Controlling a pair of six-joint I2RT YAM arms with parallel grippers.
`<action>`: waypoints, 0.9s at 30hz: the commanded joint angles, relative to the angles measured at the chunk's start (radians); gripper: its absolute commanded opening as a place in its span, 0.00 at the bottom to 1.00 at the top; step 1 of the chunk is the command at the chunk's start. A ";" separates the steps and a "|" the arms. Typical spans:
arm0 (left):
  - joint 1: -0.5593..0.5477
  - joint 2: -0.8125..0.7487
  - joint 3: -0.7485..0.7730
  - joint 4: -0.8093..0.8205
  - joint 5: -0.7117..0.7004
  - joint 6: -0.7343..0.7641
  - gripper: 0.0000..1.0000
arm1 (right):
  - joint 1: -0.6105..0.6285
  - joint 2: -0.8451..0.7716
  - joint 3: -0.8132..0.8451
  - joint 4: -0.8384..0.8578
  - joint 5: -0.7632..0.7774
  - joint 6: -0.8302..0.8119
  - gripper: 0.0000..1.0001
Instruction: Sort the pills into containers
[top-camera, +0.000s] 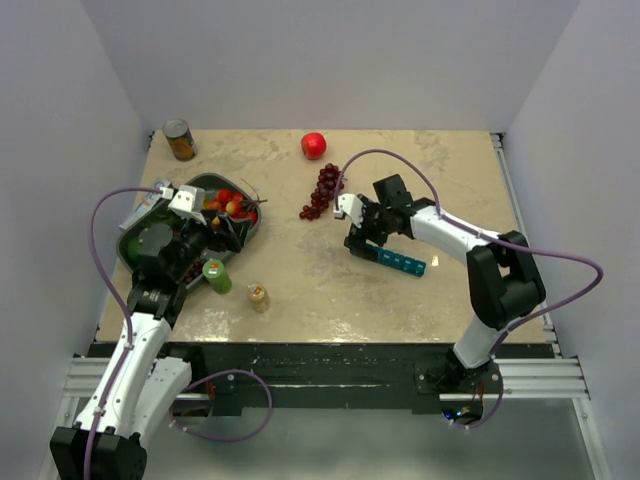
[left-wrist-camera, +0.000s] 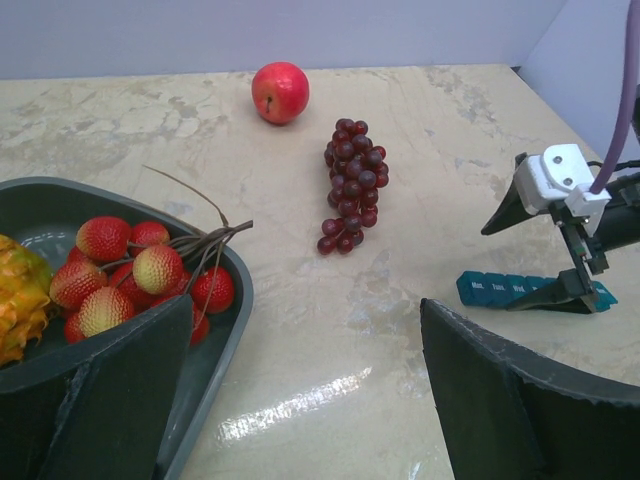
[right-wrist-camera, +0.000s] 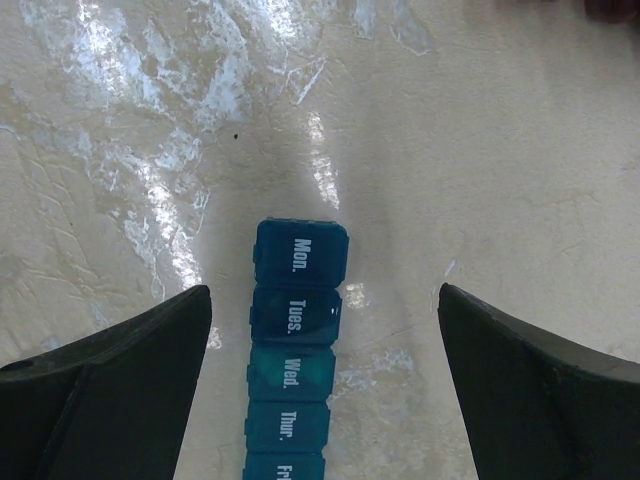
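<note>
Right now the right jaws are hanging wide open, one on each side of the blue pill box (right-wrist-camera: 295, 350), not touching it, maybe getting ready to hold it. The pill box is lying flat on the bench (right-wrist-camera: 500, 150), its lids looking shut. The left jaws are gaping wide too, holding nothing, over the edge of the dark fruit tray (left-wrist-camera: 222, 345). Grapes (left-wrist-camera: 352, 185) and an apple (left-wrist-camera: 280, 91) are sitting farther off. No loose pills are showing.
</note>
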 joint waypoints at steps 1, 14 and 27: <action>-0.003 -0.009 -0.001 0.029 0.003 0.009 1.00 | 0.019 0.026 0.059 -0.032 0.045 0.034 0.96; -0.003 -0.016 -0.001 0.029 0.009 0.011 1.00 | 0.013 0.041 0.046 -0.060 0.063 0.036 0.95; -0.001 -0.014 -0.002 0.032 0.024 0.008 1.00 | -0.040 0.020 0.043 -0.080 0.020 0.047 0.92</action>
